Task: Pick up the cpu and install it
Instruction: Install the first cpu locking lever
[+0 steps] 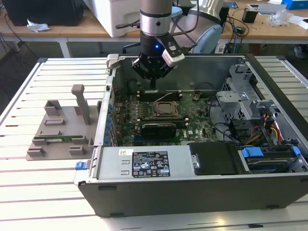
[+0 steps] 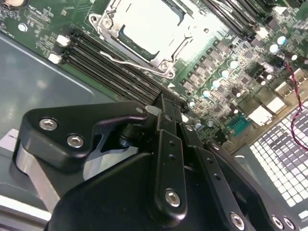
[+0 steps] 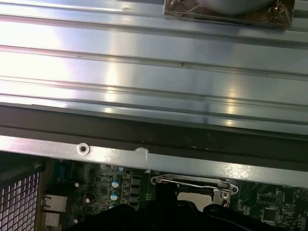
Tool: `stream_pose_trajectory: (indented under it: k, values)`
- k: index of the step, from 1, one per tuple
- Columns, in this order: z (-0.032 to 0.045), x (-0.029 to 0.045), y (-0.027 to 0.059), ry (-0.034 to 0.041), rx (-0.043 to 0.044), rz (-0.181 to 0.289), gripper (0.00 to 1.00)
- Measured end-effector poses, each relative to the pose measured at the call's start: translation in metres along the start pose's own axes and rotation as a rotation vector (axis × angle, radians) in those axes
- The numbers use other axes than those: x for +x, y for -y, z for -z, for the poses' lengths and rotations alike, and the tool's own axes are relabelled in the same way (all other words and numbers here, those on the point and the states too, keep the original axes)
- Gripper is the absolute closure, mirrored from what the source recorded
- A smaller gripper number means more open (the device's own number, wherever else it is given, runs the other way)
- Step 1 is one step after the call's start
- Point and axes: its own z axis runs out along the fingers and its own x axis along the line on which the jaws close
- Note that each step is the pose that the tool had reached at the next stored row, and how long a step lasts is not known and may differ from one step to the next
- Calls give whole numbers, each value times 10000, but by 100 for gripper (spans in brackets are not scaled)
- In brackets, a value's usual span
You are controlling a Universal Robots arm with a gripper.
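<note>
One gripper (image 1: 153, 79) hung inside the open computer case (image 1: 269, 91), above the memory slots (image 2: 110, 65) at 12 o'clock of the socket frame (image 1: 166, 109). Fingers (image 2: 168, 120) drawn together, holding nothing visible. The cpu (image 2: 149, 24) sat pale and flat inside the socket frame on the motherboard (image 1: 202, 126).

Black gripper (image 1: 152, 72) at upper centre of the exterior view, a blue light glowing above it. Green motherboard (image 1: 192, 126) mid-frame, dark socket frame (image 1: 166, 109) on it. Grey plastic tray (image 1: 60, 130) at left on the silvery ribbed table (image 1: 43, 183). Blue tabs (image 1: 251, 152) lower right. In the second wrist view, the socket frame (image 2: 144, 33) gleams silver.
</note>
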Motion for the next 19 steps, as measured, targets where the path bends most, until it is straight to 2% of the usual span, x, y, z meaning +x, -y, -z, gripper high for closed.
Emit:
stream_pose_trajectory:
  k: [2, 7, 8, 9, 13, 19]
  values:
    - [-3, -35, 3, -2, 0, 0, 89]
    - [-4, -41, 10, -2, -9, 2, 89]
    - [-9, -37, 45, 4, -72, 1, 89]
    - [-19, -33, 81, 16, -206, 3, 89]
    - [-50, -44, 114, 28, -458, 1, 89]
    - [-179, -112, 121, -20, -468, -3, 89]
